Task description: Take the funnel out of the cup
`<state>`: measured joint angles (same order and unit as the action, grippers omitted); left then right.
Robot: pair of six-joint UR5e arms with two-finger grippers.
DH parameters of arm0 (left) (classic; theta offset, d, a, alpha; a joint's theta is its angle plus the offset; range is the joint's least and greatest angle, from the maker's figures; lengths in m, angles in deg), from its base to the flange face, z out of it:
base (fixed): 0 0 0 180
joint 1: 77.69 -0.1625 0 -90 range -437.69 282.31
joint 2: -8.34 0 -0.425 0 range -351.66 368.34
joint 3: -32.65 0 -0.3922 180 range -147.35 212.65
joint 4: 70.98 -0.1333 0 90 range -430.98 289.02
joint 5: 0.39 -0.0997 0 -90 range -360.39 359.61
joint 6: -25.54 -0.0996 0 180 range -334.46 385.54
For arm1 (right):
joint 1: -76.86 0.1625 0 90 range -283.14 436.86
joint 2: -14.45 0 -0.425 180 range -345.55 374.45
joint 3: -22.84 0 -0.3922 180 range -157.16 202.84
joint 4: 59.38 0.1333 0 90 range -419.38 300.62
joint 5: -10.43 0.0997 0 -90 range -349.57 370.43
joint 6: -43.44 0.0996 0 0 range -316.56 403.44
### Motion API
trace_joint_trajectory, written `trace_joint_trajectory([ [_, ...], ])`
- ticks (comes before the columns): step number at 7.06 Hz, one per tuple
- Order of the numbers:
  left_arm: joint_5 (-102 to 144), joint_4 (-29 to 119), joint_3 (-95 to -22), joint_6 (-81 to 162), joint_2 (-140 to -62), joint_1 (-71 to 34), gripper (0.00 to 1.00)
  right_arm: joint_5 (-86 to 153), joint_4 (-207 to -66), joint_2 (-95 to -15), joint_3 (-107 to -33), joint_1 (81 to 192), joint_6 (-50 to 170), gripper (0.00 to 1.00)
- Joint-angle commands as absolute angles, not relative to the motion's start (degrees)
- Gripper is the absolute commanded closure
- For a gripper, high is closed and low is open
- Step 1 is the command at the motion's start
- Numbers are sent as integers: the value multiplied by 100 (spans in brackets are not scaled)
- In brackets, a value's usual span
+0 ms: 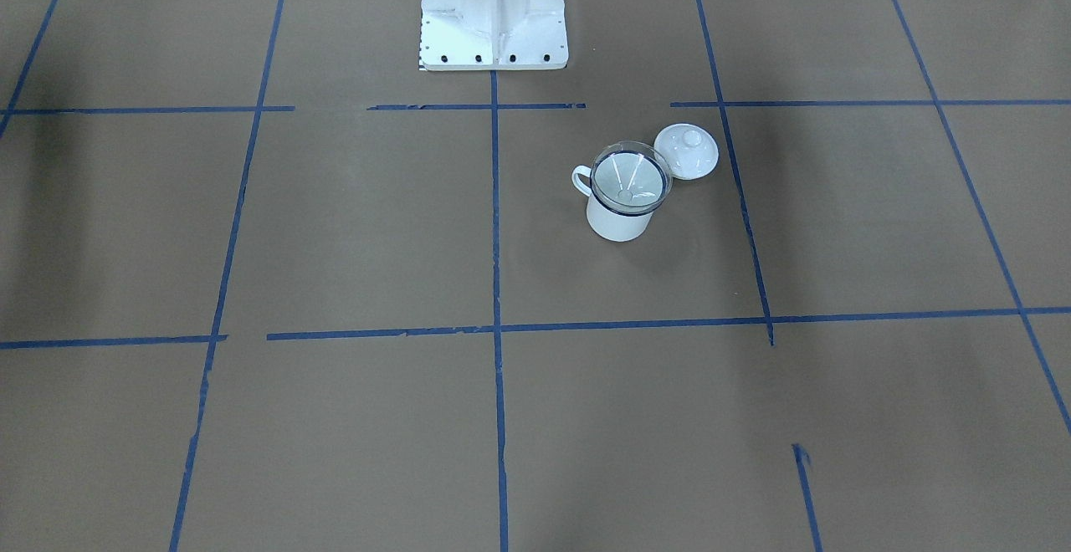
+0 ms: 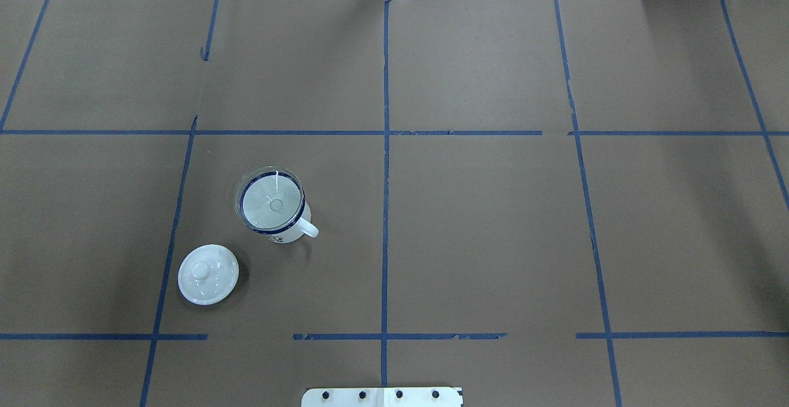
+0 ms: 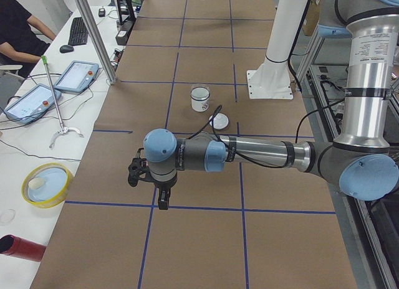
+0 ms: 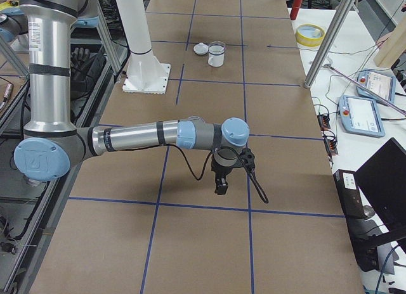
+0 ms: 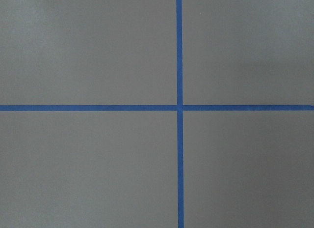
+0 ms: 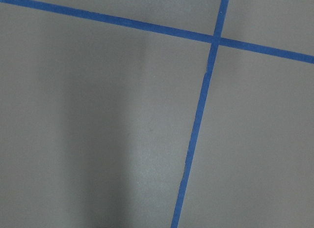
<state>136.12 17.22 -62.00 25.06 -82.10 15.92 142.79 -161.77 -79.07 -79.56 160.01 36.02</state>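
The clear funnel (image 1: 630, 176) sits in the white enamel cup (image 1: 617, 222) with a dark blue rim, its cone filling the mouth. In the overhead view the funnel (image 2: 271, 200) and cup (image 2: 291, 230) stand left of the table's middle, handle to the right. My left gripper (image 3: 163, 202) shows only in the exterior left view, far from the cup (image 3: 200, 101), pointing down above the table. My right gripper (image 4: 221, 187) shows in the exterior right view and at the top edge of the exterior left view, far from the cup (image 4: 216, 56). I cannot tell whether either is open or shut.
A white domed lid (image 2: 208, 274) with a knob lies beside the cup on the brown paper. The white robot pedestal (image 1: 494, 17) stands at the table's robot side. A yellow bowl (image 3: 45, 184), metal posts (image 3: 93, 33) and teach pendants (image 4: 365, 113) are at the operators' side.
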Motion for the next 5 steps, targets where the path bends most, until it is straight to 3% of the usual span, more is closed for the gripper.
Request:
trace_joint_trajectory([
  [1,13480,1709,-6279,2545,-8210,1583,0,14279,-16177,-7907,-7956,16000,3597,0],
  [5,13470,1770,-6394,2563,-8175,1583,0,14279,-16177,-7907,-7956,16000,3597,0],
])
